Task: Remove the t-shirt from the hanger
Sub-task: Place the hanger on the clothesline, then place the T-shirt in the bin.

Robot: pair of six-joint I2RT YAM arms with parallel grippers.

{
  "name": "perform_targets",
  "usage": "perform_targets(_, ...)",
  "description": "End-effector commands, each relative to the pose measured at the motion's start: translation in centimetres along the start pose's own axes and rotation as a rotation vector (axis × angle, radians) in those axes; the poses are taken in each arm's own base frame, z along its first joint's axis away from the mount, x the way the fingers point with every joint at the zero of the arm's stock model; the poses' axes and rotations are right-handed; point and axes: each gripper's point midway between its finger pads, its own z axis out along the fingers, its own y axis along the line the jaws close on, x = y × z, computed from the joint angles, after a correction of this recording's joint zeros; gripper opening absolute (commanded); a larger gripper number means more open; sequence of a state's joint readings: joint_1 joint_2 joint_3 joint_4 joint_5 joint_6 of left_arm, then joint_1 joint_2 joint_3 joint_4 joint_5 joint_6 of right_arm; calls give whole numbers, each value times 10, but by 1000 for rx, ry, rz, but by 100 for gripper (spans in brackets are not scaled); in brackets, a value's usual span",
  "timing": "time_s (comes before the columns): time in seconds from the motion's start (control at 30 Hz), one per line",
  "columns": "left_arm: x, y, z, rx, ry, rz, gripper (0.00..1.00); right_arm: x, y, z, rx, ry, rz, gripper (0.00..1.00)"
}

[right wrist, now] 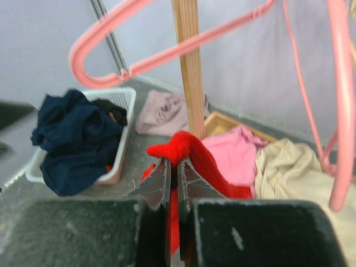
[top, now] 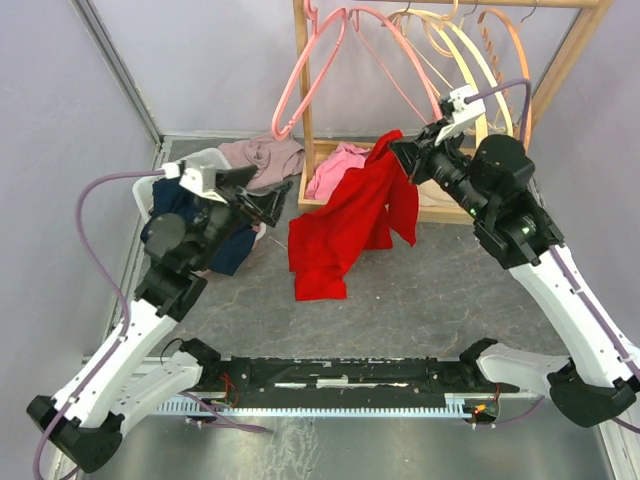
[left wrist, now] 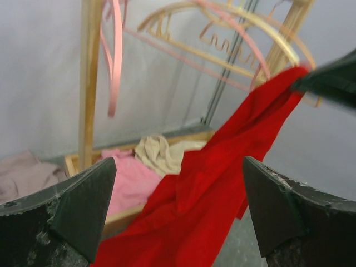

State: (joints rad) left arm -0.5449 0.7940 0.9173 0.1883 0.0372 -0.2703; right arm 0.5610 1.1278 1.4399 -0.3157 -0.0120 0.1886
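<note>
A red t-shirt hangs from my right gripper, with its lower end hanging loose over the grey table. In the right wrist view the right gripper is shut on a bunched fold of the t-shirt. No hanger is inside the t-shirt. An empty pink hanger hangs on the rack above it and crosses the right wrist view as well. My left gripper stands open just left of the cloth. The left wrist view shows the t-shirt beyond the open left gripper, apart from both fingers.
A wooden rack holds several pink and wooden hangers. Pink and beige garments lie in its base tray. A white basket of dark clothes sits at left, with a mauve garment behind it.
</note>
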Motion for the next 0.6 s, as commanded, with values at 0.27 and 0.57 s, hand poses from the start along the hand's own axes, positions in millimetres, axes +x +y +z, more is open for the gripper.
perform_targets(0.27, 104, -23, 37, 124, 153, -46, 99, -131, 39, -26, -155, -303, 26, 1)
perform_targets(0.57, 130, -97, 39, 344, 134, -27, 99, -135, 39, -17, -149, -298, 22, 1)
